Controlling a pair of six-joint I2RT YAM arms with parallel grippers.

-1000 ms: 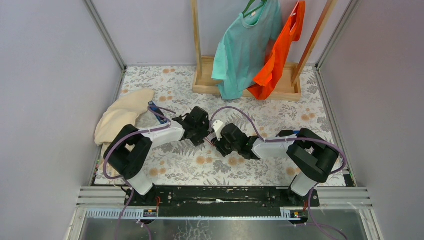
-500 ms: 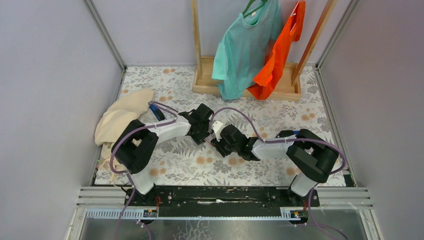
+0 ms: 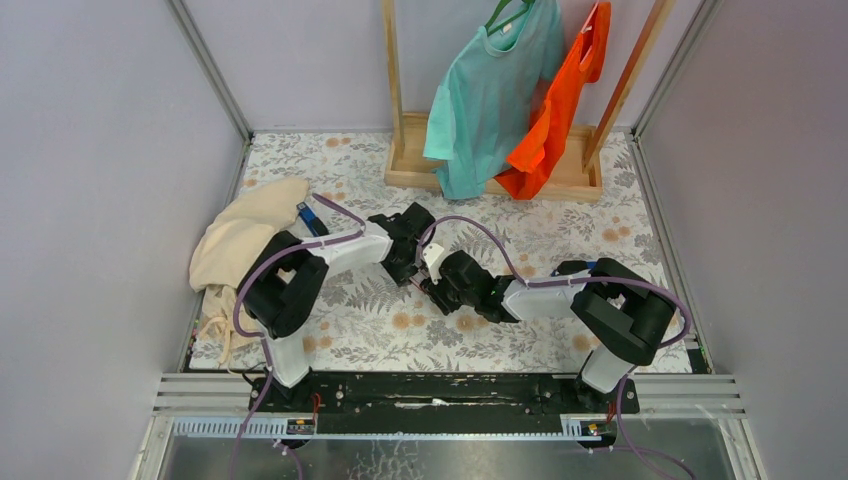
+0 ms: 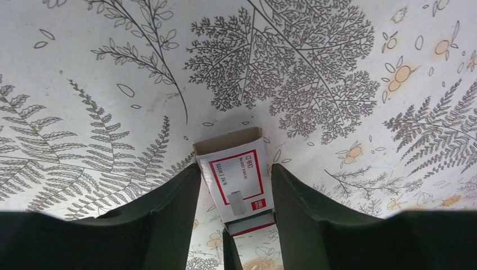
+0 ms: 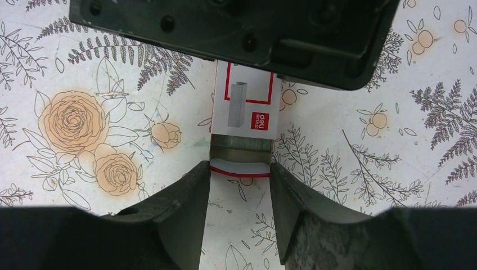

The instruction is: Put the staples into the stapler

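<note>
Turned left hand slightly since a second ago; still meets right arm [image 3: 540, 295] at frame centre. Flanks glossy white, red-framed staples box [image 4: 236, 180] with left fingers [image 4: 169, 216]; cannot tell if clamped. Pinches box's lower end with right fingers [image 5: 183, 208], visible from right wrist only, along with dull grey staples [image 5: 241, 142] peeking from the sleeve. Visible from top only: blue stapler [image 3: 308, 216] upper left, beside rumpled beige cloth [image 3: 240, 245]. Matte floral counter [image 4: 84, 67] underneath.

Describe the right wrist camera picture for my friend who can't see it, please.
A small white cardboard staple box with a red frame is pinched at its near end by the right gripper, against a flowery tablecloth. The black body of the left gripper hides the box's far end.
</note>
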